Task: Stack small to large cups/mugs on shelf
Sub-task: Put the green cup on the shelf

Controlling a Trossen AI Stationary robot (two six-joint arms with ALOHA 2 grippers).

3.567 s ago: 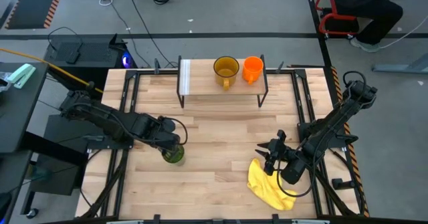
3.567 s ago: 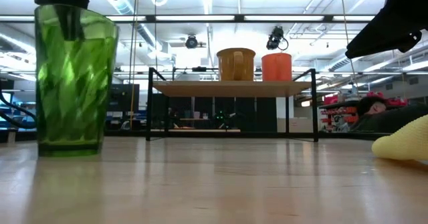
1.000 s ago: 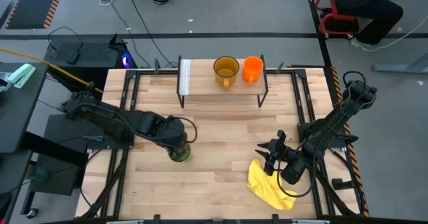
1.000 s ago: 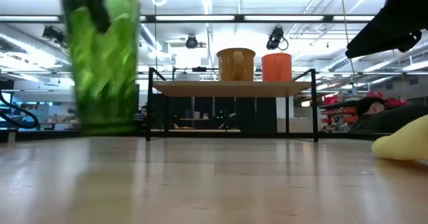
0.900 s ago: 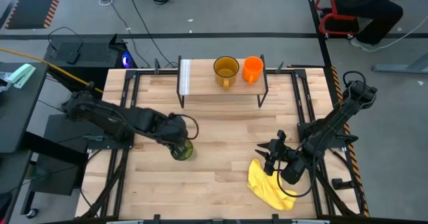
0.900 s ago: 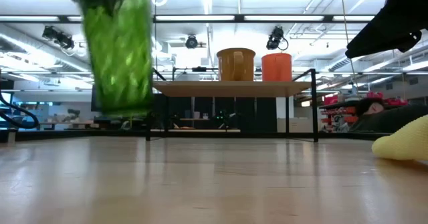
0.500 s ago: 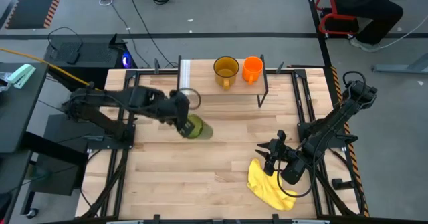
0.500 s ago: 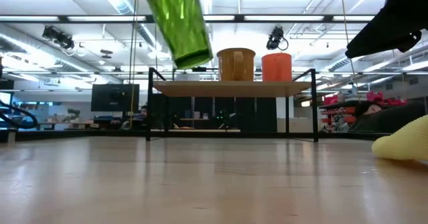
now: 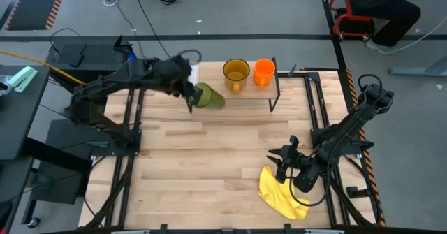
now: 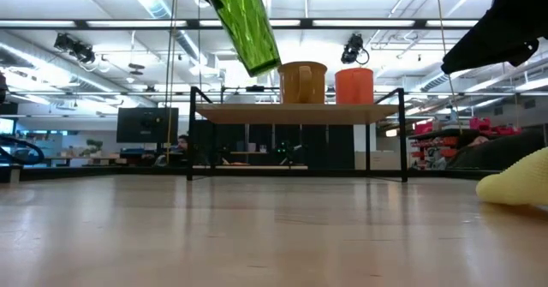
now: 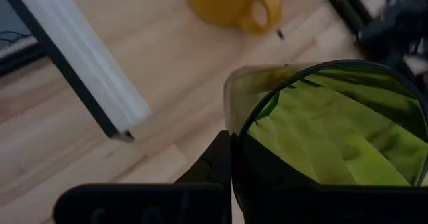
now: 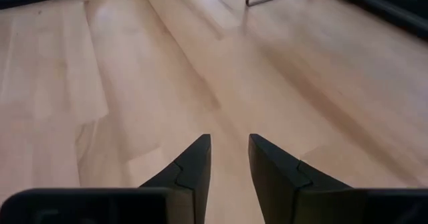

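The green tumbler is in the air, tilted, in front of the shelf's left half, carried by my left gripper. In the low view the green tumbler hangs above shelf height, its base slanting toward the amber mug. The amber mug and the orange cup stand on their bases on the shelf's plank. My right gripper waits open at the near right, beside the yellow cloth. My left gripper holds the tumbler at its rim. One finger lies on the outside of the wall, and a dark shape shows just inside the rim. The tumbler is lifted clear and tilted, its base pointing down toward the table's right.
The shelf's black legs stand at the table's far middle. The shelf's left end has a flat white strip on it. Bare tabletop lies ahead of the right gripper. A seated person shows beyond the far right corner.
My left gripper has carried the tumbler up off the middle-left of the table and toward the far edge, to the shelf's front left. The tumbler has gone from upright to tilted, base swung toward the right. The right arm kept still.
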